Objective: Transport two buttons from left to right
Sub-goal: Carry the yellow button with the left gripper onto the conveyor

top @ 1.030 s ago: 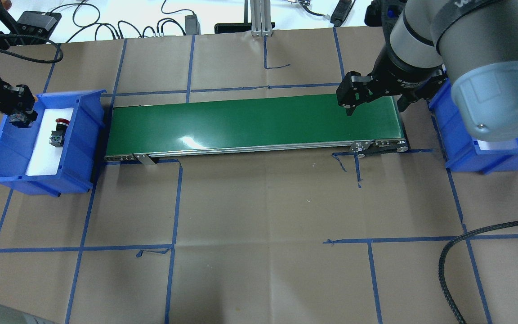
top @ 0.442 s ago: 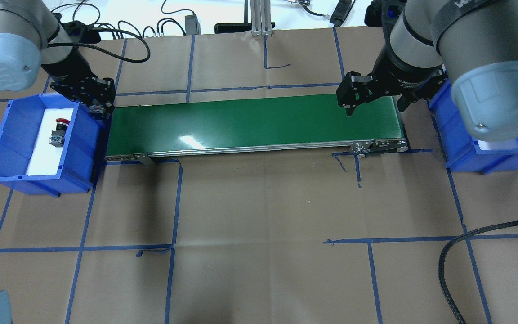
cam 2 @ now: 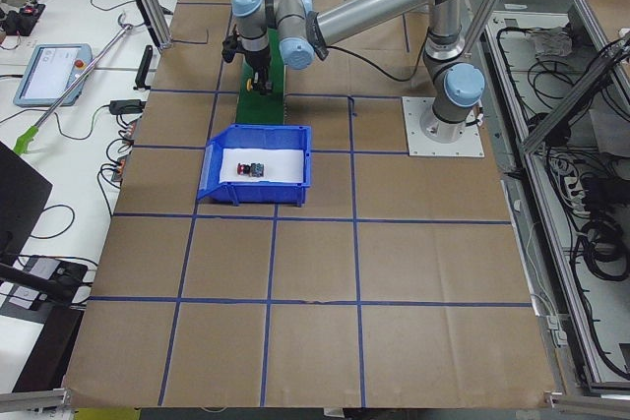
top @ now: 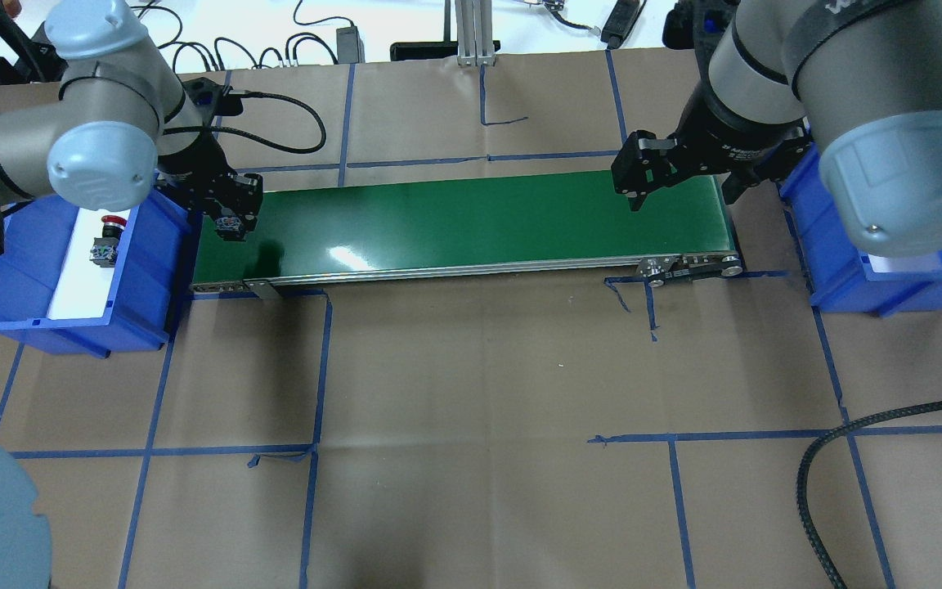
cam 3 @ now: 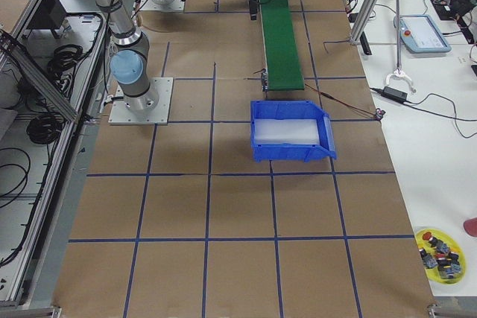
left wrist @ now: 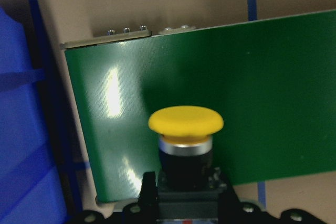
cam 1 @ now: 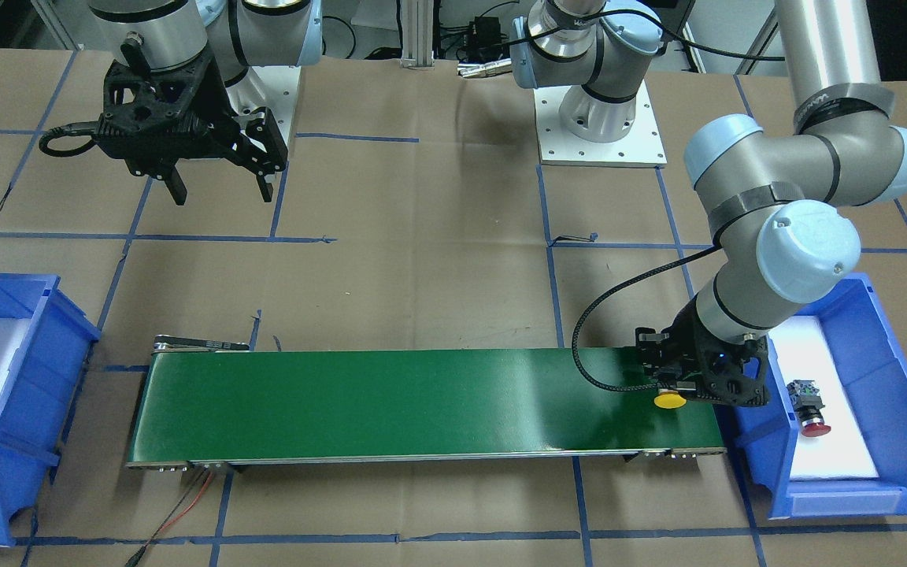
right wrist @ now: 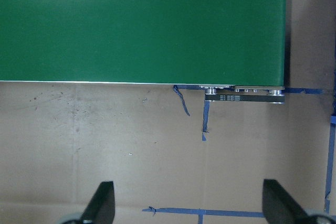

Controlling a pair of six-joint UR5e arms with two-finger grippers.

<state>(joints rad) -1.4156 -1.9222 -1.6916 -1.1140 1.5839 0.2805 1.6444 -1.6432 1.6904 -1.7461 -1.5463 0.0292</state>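
the table (top: 471, 393) is covered in brown paper marked off with a grid of blue tape. a long green belt (top: 455, 221) runs across it between two blue bins, the left bin (top: 148, 278) and the right bin (top: 839, 274), each just beside one end of the belt. white benches with cables lie past the table's far edge. the side views show aluminium framing, a pendant (cam 2: 54, 71) on a bench, and a yellow dish (cam 3: 441, 253) of small parts on a bench.

the left gripper (cam 1: 690, 387) hangs over the belt's left end, closed on the black body of the yellow button (cam 1: 670, 400). whether the button touches the belt cannot be told. the red button (cam 1: 809, 398) lies on the white pad in the left bin, well apart from the gripper. the right gripper (cam 1: 221, 189) hovers at the belt's right end, fingers spread wide, holding nothing.

from overhead the left gripper hides the yellow cap, and only a dark lump shows between the fingers. the front view shows the cap beside the gripper, and the left wrist view shows it close up, a silver ring under it and the green belt behind. the right arm covers most of the right bin from overhead, while the front view shows its white pad. the right wrist view shows both fingertips (right wrist: 102, 203) far apart over brown paper, with the belt's end above them.
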